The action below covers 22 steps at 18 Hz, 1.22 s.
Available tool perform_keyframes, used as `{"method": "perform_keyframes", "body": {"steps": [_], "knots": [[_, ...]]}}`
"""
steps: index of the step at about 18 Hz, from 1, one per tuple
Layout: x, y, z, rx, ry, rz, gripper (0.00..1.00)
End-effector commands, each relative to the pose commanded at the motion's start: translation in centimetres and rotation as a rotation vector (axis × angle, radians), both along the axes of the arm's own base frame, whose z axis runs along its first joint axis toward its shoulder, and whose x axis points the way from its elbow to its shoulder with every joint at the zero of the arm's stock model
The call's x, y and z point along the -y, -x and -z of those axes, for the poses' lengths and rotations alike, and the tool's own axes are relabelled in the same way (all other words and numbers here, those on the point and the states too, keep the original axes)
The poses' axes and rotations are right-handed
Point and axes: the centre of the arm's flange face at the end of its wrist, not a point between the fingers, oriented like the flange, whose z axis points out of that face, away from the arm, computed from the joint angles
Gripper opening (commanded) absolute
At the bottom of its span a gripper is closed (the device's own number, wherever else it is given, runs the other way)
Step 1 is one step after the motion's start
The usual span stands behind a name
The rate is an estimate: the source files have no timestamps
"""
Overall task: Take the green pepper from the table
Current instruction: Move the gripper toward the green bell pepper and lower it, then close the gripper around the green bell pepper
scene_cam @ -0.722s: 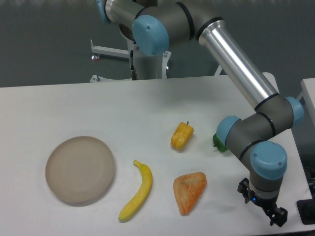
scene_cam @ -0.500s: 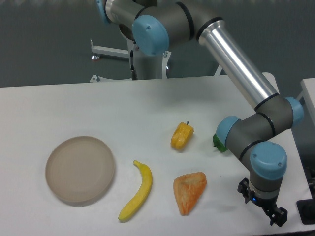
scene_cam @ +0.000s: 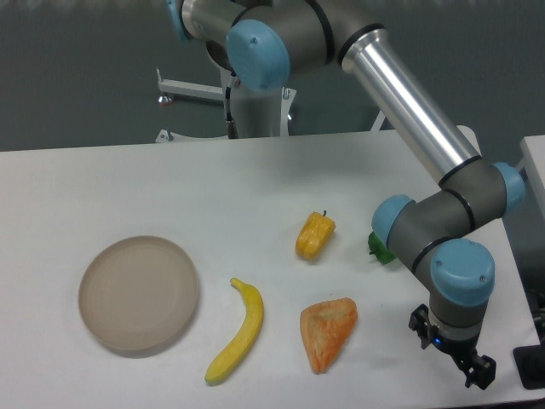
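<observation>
the green pepper (scene_cam: 377, 248) is seen only as a small bright-green sliver on the table (scene_cam: 170, 187), right of centre, mostly hidden behind the grey elbow joint with the blue cap (scene_cam: 393, 223). it lies up and to the left of the gripper (scene_cam: 451, 358), well apart from it, with the wrist housing in between. no contact between gripper and pepper is seen.

the gripper is found low at the right, near the table's front right edge, pointed downward and slightly to the right below a blue-capped wrist joint (scene_cam: 461, 271). it shows as a small dark cluster; whether the fingers are spread or pressed together cannot be told at this size. nothing is seen held in it.

the arm is posed as a long reach: the base joints are seen at top centre, a silver tube link (scene_cam: 409, 106) is run diagonally down to the right, then the arm is folded back through grey joints at the right edge and down to the wrist.

a yellow-orange pepper (scene_cam: 315, 235) with a dark stem is laid left of the green one, apart from it. an orange wedge-shaped piece (scene_cam: 328, 332) is laid below that, left of the gripper. a banana (scene_cam: 240, 332) is placed further left, curved, and a round beige-grey plate (scene_cam: 140, 294) is set at the far left.
</observation>
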Motion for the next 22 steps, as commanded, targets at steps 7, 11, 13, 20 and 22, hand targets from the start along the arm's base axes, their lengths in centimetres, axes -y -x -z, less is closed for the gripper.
{"method": "perform_keyframes", "body": {"steps": [7,11,13,20,22], "knots": [[3.1,-1.8,-2.1,0.088,0.075,-0.001,1.00],[6.7,-3.1,-4.9,0.143,0.116,-0.015,1.00],[8.4,-3.7,-5.3,0.190,0.128,0.008,1.00],[14.0,-3.5,-4.0,0.253,0.195,0.029,1.00],[14.1,-3.6,-3.5,0.255,0.203,0.029,1.00]]}}
